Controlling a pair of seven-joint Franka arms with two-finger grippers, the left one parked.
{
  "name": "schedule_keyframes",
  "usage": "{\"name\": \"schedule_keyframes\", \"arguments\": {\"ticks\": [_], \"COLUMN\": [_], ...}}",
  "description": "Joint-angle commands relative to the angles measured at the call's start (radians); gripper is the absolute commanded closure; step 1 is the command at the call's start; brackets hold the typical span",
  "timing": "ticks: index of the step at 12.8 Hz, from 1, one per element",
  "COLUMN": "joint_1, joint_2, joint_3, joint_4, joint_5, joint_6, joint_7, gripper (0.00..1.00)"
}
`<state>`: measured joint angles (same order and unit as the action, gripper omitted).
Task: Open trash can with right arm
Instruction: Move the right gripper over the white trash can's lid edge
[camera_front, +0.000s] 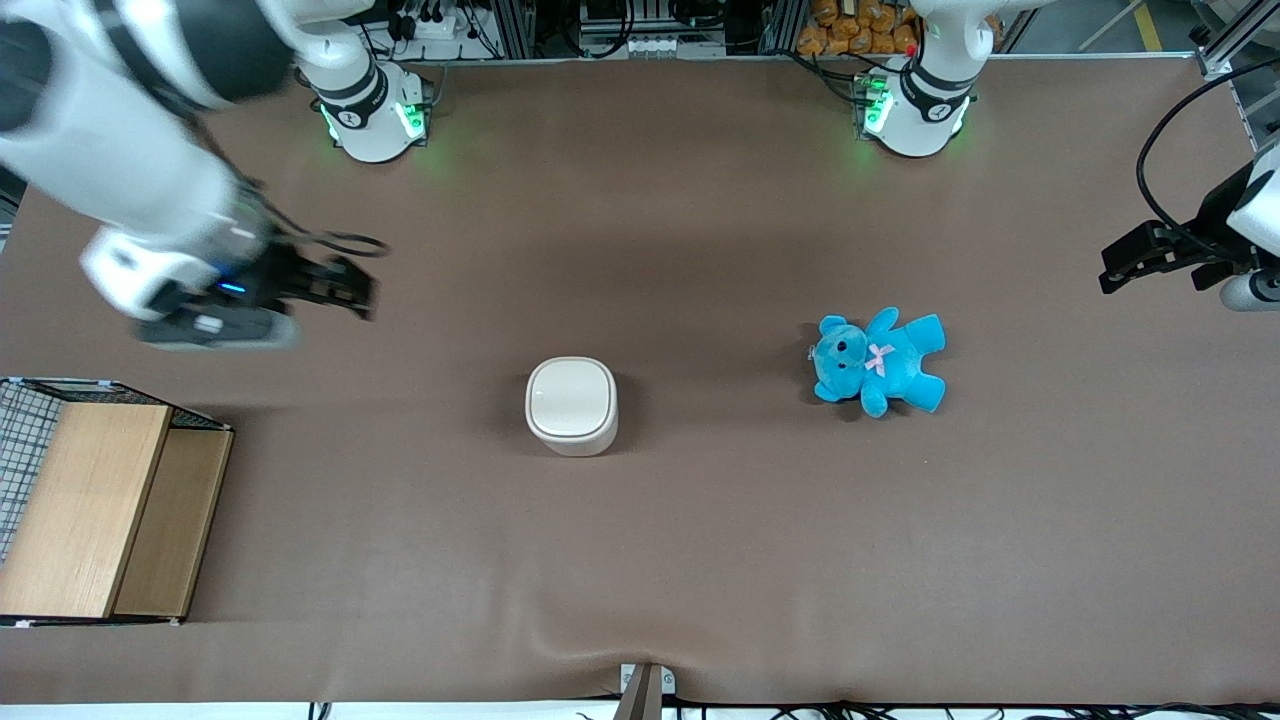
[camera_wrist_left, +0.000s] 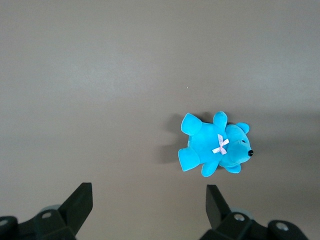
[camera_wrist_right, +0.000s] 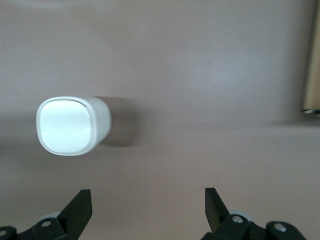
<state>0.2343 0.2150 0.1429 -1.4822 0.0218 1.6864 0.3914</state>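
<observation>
The trash can (camera_front: 572, 406) is a small cream-white rounded-square bin standing on the brown table near its middle, with its flat lid shut. It also shows in the right wrist view (camera_wrist_right: 73, 125), lid shut. My right arm (camera_front: 130, 150) reaches in from the working arm's end of the table. Its black gripper (camera_front: 350, 290) hangs above the table, farther from the front camera than the trash can and well apart from it sideways. In the right wrist view the gripper (camera_wrist_right: 148, 202) is open and empty over bare table.
A blue teddy (camera_front: 880, 362) lies beside the trash can toward the parked arm's end; it shows in the left wrist view too (camera_wrist_left: 215, 146). A wooden box with wire mesh (camera_front: 95, 500) stands at the working arm's end, near the front edge.
</observation>
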Motion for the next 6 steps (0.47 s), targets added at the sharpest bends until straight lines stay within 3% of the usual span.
{"name": "schedule_keyframes", "arguments": {"ticks": [1,4,5,6], "joint_1": [0.075,0.157,0.169,0.178], "joint_2": [0.104,0.156,0.18,0.208], "joint_3": [-0.009,-0.011,-0.011,-0.011], "joint_4": [0.063,0.062,0.062,0.062], "joint_5": [-0.008,-0.046,-0.048,-0.048], "joint_6": [0.054,0.137,0.159,0.191], "joint_7": [0.072,0.081,0.104,0.13], "gripper": [0.0,0.29,0.35,0.54]}}
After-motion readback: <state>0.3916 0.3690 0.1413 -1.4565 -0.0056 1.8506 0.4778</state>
